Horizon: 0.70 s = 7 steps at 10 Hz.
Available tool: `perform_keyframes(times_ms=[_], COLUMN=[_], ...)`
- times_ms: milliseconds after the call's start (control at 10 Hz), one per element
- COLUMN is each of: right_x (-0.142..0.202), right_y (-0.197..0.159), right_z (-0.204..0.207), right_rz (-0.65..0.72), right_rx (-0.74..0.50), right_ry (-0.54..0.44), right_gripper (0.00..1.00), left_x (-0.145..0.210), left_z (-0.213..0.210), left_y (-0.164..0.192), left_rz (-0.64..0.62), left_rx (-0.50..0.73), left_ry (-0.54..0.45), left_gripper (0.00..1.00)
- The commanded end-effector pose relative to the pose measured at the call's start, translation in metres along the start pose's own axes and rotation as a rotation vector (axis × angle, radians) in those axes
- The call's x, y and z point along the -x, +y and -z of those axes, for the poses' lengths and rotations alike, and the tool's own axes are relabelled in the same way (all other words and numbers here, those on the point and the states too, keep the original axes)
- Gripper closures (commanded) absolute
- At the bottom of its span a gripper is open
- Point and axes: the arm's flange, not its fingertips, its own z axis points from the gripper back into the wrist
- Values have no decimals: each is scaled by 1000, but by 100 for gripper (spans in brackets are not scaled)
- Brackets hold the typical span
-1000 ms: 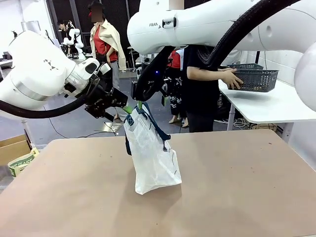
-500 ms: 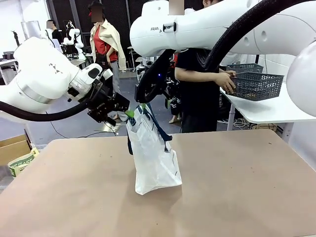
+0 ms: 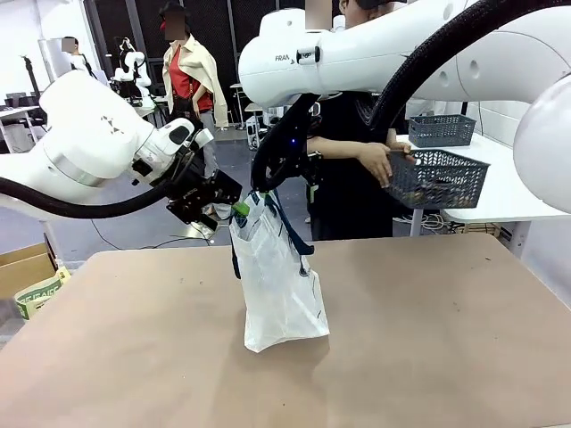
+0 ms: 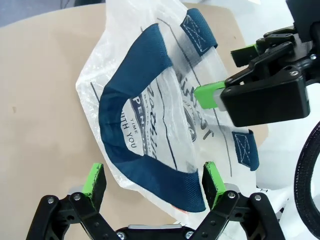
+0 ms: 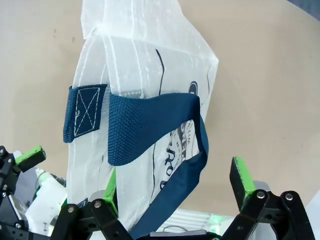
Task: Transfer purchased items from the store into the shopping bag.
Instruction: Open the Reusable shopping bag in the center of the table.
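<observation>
The shopping bag (image 3: 281, 285), translucent white with navy handles, stands upright mid-table. My left gripper (image 3: 230, 207) is at the bag's top left edge and my right gripper (image 3: 260, 189) at its top right. In the left wrist view a navy handle loop (image 4: 117, 100) lies between the wide-open green-padded fingers (image 4: 94, 180). The other navy handle (image 5: 150, 120) passes between the right gripper's open fingers (image 5: 242, 180) in the right wrist view. The store (image 3: 437, 178), a dark grey mesh basket, is held in the air by the person's hands (image 3: 379, 160) behind the table's far right.
A second grey mesh basket (image 3: 442, 129) sits on a white side table (image 3: 508, 196) at the far right. A cardboard box (image 3: 22, 267) stands on the floor at the left. The brown tabletop (image 3: 428, 339) spreads around the bag.
The person has lifted the basket off the white side table and carried it left and lower, towards the brown table. My left gripper has edged right, closer to the bag's top.
</observation>
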Motion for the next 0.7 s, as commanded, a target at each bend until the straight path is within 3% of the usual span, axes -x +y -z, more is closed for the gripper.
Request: perform_keyframes(times_ms=[0, 600], right_x=[-4, -6], right_y=[0, -5], right_z=[2, 12], right_rz=[29, 44], right_rx=[38, 40], right_ry=[3, 18], right_gripper=[0, 0], left_x=[-9, -15], left_z=[3, 11], left_y=[0, -3], left_rz=[32, 18], left_rx=[46, 69], left_ry=[-6, -7], left_gripper=[0, 0])
